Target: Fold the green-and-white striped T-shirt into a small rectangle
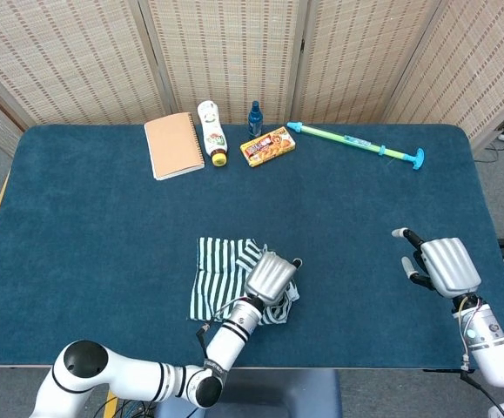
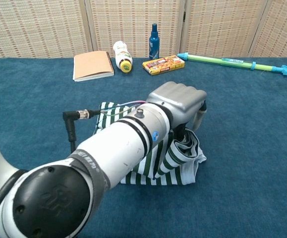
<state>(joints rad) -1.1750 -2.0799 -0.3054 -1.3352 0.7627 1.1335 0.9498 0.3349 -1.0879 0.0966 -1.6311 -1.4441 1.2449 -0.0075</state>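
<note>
While the left hand (image 2: 180, 101) grips the striped T-shirt (image 1: 221, 270), it should lay the fold flat; the right hand (image 1: 439, 266) waits with fingers apart.

The T-shirt (image 1: 221, 272) under the left hand (image 1: 269, 277) is striped dark green and white. That hand has a silver-grey back, dark fingers and a white forearm with black bands. The right hand (image 1: 440, 266), well apart from it, shows the same silver-grey with white-tipped dark fingers. The surface (image 1: 104, 218) is deep teal-blue. Far beyond the left hand lie a tan notebook (image 1: 174, 144), a white bottle (image 1: 211, 132) with a yellow cap, a dark blue bottle (image 1: 254, 119), an orange-yellow packet (image 1: 267, 145), and a light green and turquoise stick (image 1: 356, 144).
</note>
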